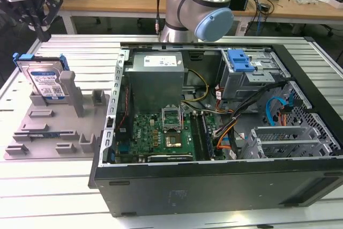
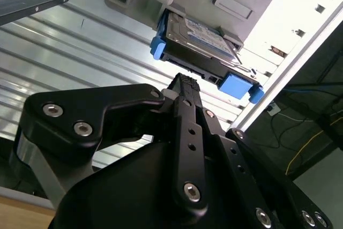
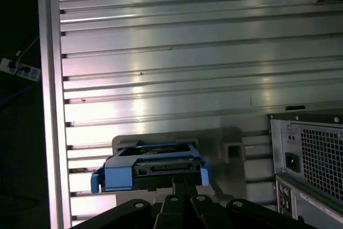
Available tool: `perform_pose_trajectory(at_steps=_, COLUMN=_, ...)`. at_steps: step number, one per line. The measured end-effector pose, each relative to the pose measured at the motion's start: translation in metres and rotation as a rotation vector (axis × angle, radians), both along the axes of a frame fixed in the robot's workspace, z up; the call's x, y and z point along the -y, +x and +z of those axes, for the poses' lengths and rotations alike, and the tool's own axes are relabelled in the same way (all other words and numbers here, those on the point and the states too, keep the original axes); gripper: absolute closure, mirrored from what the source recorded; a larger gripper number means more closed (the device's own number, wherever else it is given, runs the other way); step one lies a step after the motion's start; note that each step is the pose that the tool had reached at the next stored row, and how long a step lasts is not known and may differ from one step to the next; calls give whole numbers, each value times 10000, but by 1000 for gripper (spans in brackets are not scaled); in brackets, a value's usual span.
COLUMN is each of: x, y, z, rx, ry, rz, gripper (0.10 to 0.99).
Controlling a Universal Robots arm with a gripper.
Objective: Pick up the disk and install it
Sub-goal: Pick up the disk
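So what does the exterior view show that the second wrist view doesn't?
The exterior view gives the inside of the open computer, with its green board, and the robot's arm. The second wrist view gives the black claw close up, right by the disk. Both show the disk standing in its grey holder on the metal table.

the exterior view is evenly bright, with soft light on the ribbed metal table and dark shade inside the open computer case. in the second wrist view white glare washes out the table beside the disk. in the first wrist view shiny bands run along the table's ribs.
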State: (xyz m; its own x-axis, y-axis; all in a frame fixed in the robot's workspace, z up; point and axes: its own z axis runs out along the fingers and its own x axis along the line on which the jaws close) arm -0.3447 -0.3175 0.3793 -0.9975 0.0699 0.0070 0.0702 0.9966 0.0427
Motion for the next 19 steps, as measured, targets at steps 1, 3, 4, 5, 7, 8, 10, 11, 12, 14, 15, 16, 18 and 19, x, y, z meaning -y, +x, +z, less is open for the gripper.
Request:
perform_pose_trajectory(at_steps=1, x=0, y=-1, z=0, rx=-1, ry=0, rz=281, gripper=980)
perform_pose_trajectory(at_steps=3, x=0, y=0, z=-1, rx=-7, ry=0, rz=835, gripper=980)
perform_pose_trajectory(at_steps=4, x=0, y=0, z=-1, rx=-10, ry=1, rz=1004, gripper=980)
perform_pose_trajectory(at_steps=5, x=0, y=0, z=0, rx=-17, ry=0, rz=1385, gripper=980)
perform_pose_trajectory(at_steps=7, x=0, y=0, z=-1, rx=-25, ry=1, rz=1837, gripper=980)
perform_pose_trajectory(at_steps=8, x=0, y=0, z=-2, rx=-32, ry=1, rz=2138, gripper=980)
perform_pose_trajectory(at_steps=10, x=0, y=0, z=-2, rx=-41, ry=1, rz=2513, gripper=980)
perform_pose_trajectory(at_steps=11, x=0, y=0, z=-2, rx=-45, ry=1, rz=2726, gripper=980)
perform_pose_trajectory(at_steps=12, x=0, y=0, z=-3, rx=-50, ry=1, rz=2944, gripper=980)
perform_pose_trajectory(at_steps=14, x=0, y=0, z=-3, rx=-58, ry=1, rz=3348, gripper=980)
perform_pose_trajectory(at_steps=15, x=0, y=0, z=-4, rx=-67, ry=2, rz=3723, gripper=980)
perform_pose_trajectory(at_steps=16, x=0, y=0, z=-5, rx=-80, ry=3, rz=4051, gripper=980)
perform_pose_trajectory(at_steps=18, x=0, y=0, z=-6, rx=-100, ry=6, rz=4475, gripper=914)
perform_pose_trajectory(at_steps=19, x=0, y=0, z=-7, rx=-119, ry=8, rz=4830, gripper=851)
